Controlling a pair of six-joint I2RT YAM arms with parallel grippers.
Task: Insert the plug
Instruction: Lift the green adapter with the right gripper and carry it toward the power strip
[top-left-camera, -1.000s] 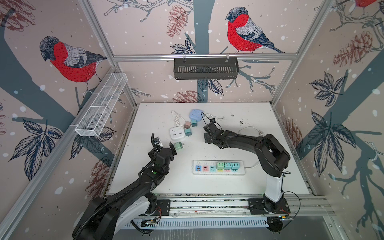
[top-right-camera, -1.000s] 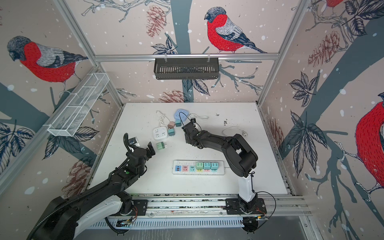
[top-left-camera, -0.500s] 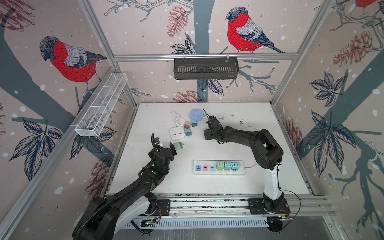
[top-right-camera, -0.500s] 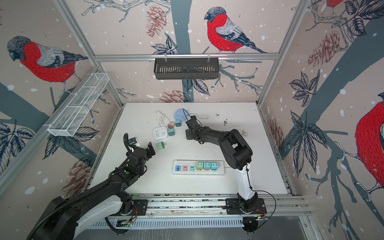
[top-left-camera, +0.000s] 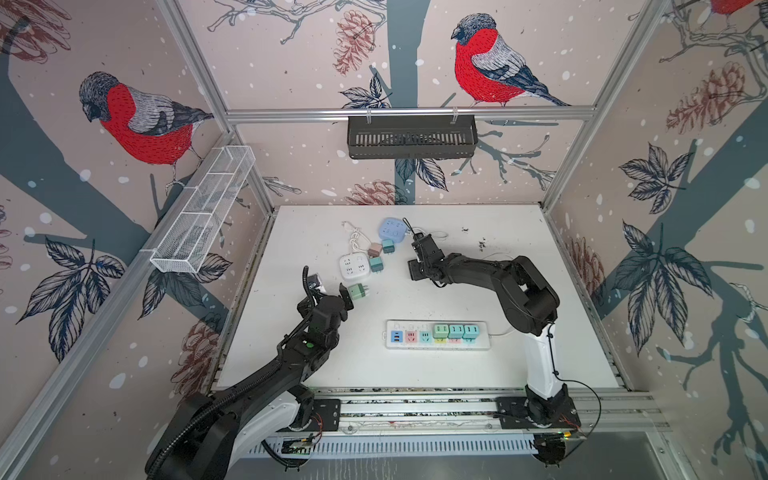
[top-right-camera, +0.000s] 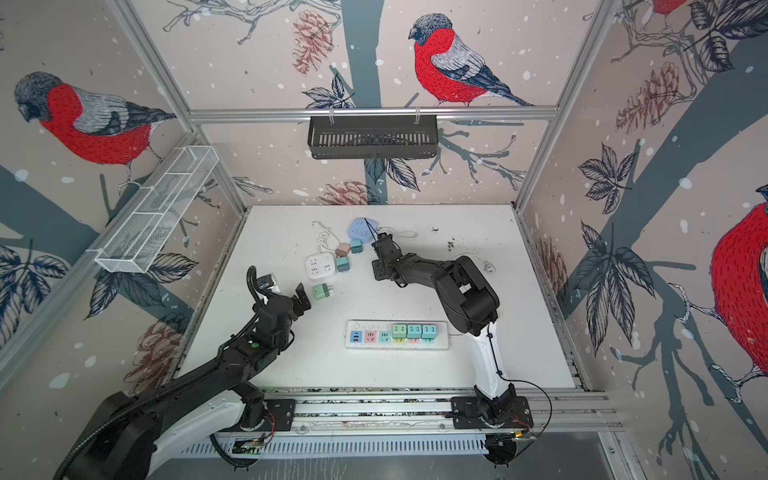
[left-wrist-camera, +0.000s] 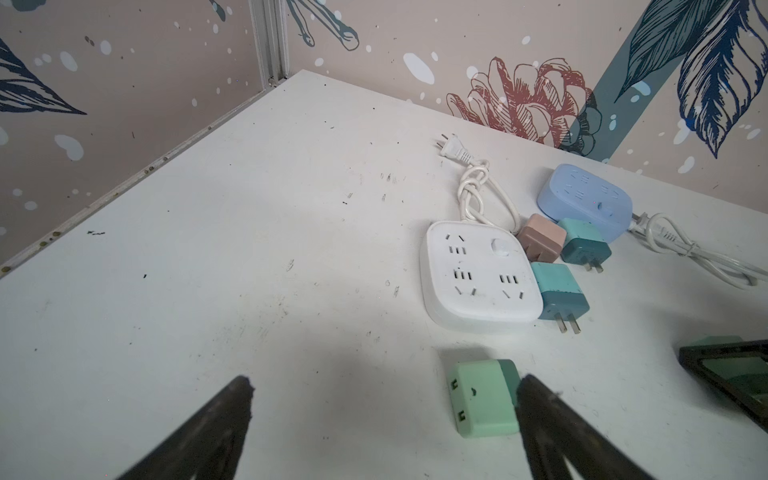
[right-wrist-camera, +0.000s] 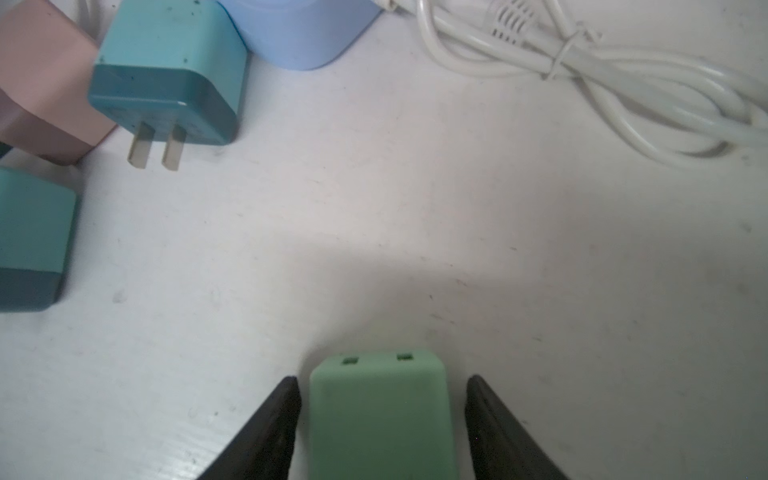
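Note:
A light green plug (right-wrist-camera: 380, 415) lies on the white table between the fingers of my right gripper (right-wrist-camera: 382, 382). The jaws stand narrowly apart, with a slim gap on each side of the plug. In both top views this gripper (top-left-camera: 419, 257) (top-right-camera: 382, 259) hides that plug. A second green plug (left-wrist-camera: 482, 399) (top-left-camera: 357, 291) lies on its side beside my left gripper (left-wrist-camera: 386, 388) (top-left-camera: 330, 293), which is wide open; one fingertip (left-wrist-camera: 530, 388) is at the plug's dark end. The white power strip (top-left-camera: 436, 334) (top-right-camera: 397, 334) holds three plugs at its right end.
A white square socket block (top-left-camera: 354, 266), a blue socket block (top-left-camera: 392, 228), a pink plug (top-left-camera: 375, 249) and two teal plugs (top-left-camera: 388, 246) (top-left-camera: 376, 264) cluster at the back middle with white cables (right-wrist-camera: 602, 83). A black basket (top-left-camera: 411, 137) hangs on the back wall.
My right gripper's jaws have narrowed around the green plug, and that arm's elbow has drawn in slightly. The left arm has stayed still.

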